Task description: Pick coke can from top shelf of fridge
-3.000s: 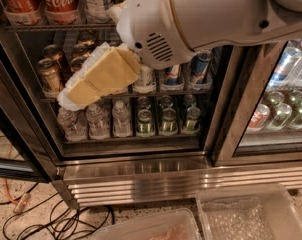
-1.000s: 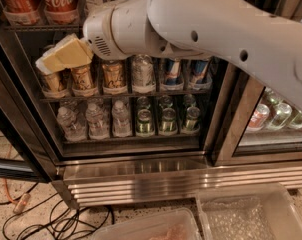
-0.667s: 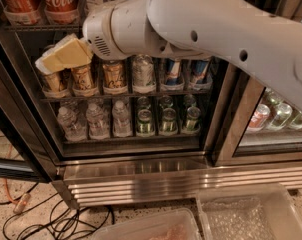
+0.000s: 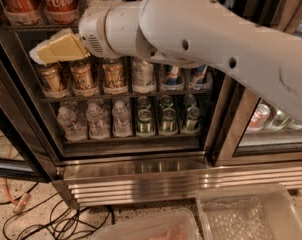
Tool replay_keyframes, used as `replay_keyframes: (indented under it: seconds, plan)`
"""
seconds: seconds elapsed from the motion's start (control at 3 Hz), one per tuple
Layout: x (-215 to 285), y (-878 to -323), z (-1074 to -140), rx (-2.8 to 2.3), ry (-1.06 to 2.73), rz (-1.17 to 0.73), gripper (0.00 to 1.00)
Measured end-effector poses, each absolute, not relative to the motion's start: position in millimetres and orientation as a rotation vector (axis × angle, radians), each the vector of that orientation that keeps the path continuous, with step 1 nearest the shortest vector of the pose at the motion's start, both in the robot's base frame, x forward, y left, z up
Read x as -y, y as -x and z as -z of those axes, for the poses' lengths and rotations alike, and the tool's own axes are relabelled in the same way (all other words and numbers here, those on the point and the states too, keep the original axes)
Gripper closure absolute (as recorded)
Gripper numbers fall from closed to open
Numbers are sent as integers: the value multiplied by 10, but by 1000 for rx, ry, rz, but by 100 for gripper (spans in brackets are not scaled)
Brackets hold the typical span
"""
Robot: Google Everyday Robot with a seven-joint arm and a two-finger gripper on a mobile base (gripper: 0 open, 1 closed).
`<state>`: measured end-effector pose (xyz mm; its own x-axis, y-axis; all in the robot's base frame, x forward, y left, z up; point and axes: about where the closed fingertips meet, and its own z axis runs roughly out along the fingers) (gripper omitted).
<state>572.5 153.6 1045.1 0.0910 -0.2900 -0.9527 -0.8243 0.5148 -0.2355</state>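
The gripper [image 4: 58, 48] hangs just under the front rail of the top shelf [image 4: 21, 28], near the shelf's left end, and points left. Whether it is apart or together cannot be told. On the top shelf, right above the gripper, two red coke cans [image 4: 61, 0] stand upright side by side in clear trays, apart from it. The white arm [image 4: 216, 39] runs from the gripper to the right, crossing in front of the top shelf's middle and right end. One rack below the top shelf stands a row of brown and silver cans [image 4: 83, 76], the leftmost partly behind the gripper. Two racks below the top shelf are water bottles [image 4: 93, 119] on the left and green cans [image 4: 166, 119] on the right. Farther below the top shelf comes the ribbed steel base of the fridge [image 4: 181, 181], then floor cables [image 4: 66, 216] and clear bins [image 4: 251, 211].
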Motion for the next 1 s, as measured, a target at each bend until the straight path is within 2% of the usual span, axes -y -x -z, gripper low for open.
replay_keyframes:
  seconds: [1.0]
  plan:
    - [-1983,-5816,-10724,-1409,880,-537,0]
